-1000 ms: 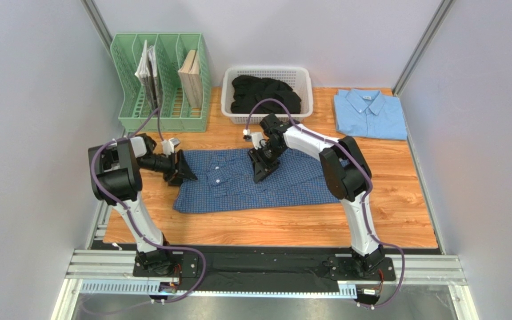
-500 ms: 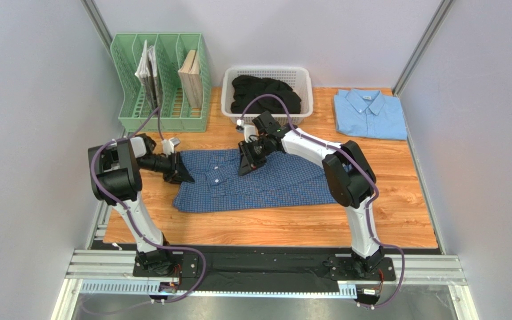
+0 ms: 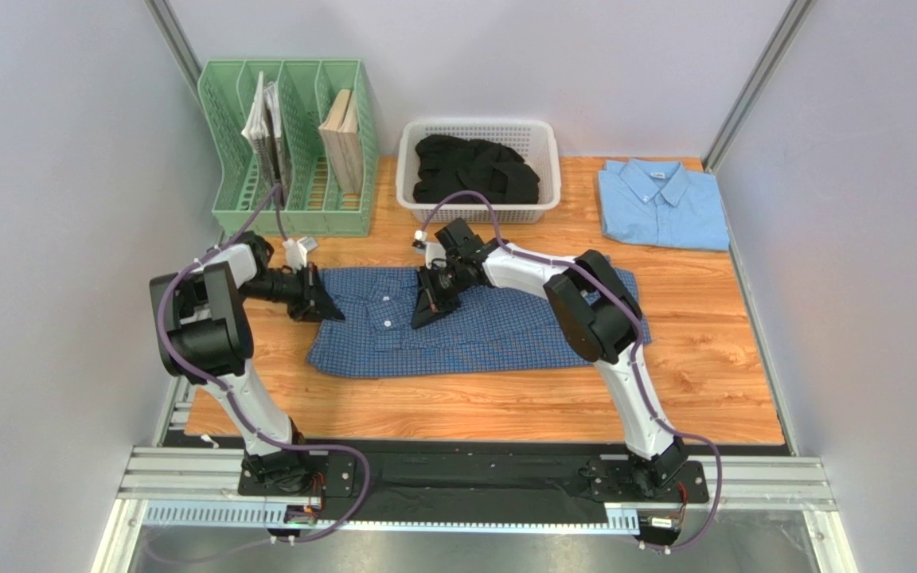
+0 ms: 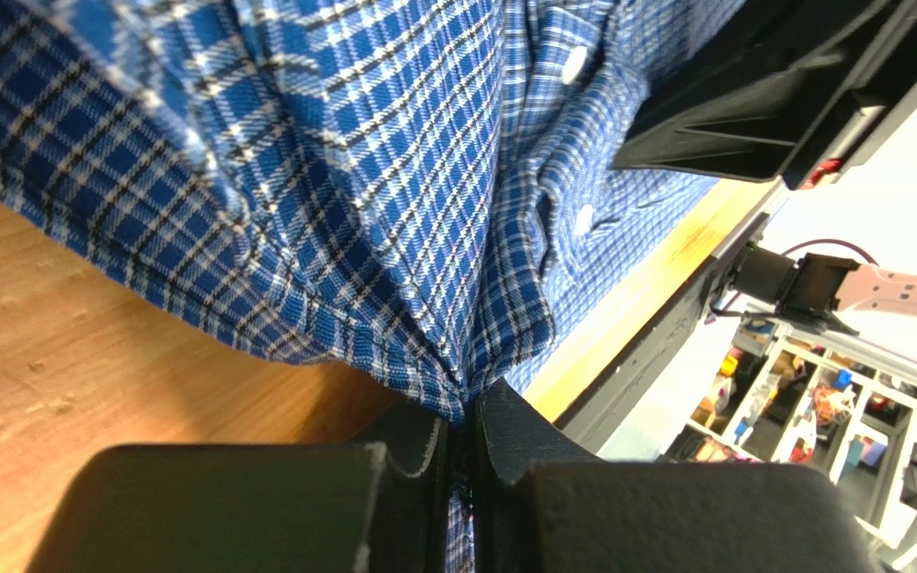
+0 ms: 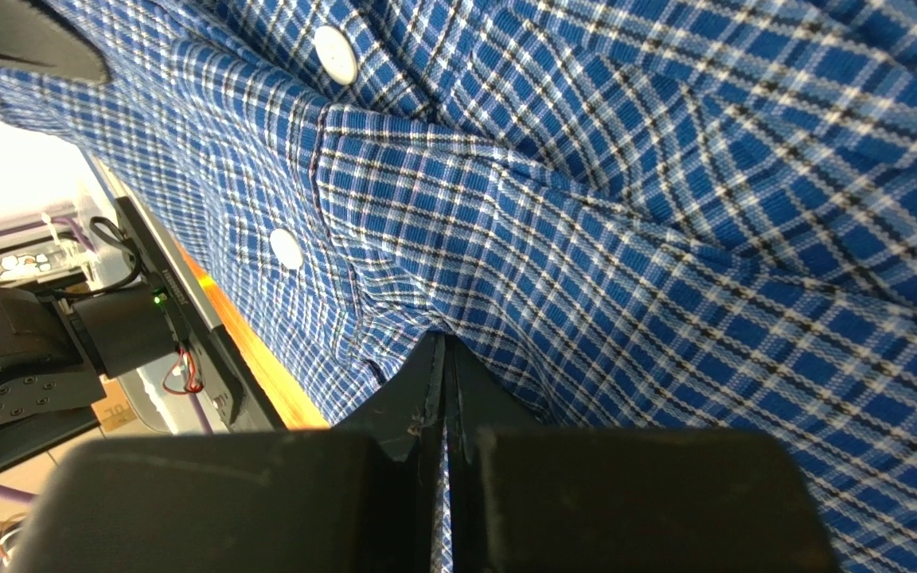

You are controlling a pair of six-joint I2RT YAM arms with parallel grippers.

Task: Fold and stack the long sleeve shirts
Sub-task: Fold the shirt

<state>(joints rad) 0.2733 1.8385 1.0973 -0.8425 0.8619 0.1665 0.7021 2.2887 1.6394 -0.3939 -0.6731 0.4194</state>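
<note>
The dark blue checked shirt [image 3: 487, 325] with white buttons lies spread on the wooden table [image 3: 715, 382]. My left gripper [image 3: 329, 308] is shut on the shirt's left edge; the wrist view shows the cloth [image 4: 356, 203] pinched between the fingertips. My right gripper [image 3: 419, 318] is shut on a fold of the same shirt [image 5: 667, 239] near the button placket, left of the shirt's middle. The plain light blue shirt [image 3: 663, 203] lies folded at the back right of the table.
A green file rack [image 3: 290, 143] with books stands at the back left. A white basket [image 3: 479, 129] with dark clothes stands at the back middle. Grey walls close in the table on three sides.
My right gripper has moved left across the checked shirt, and has shut on it. The left gripper has closed on the shirt's left edge and risen slightly.
</note>
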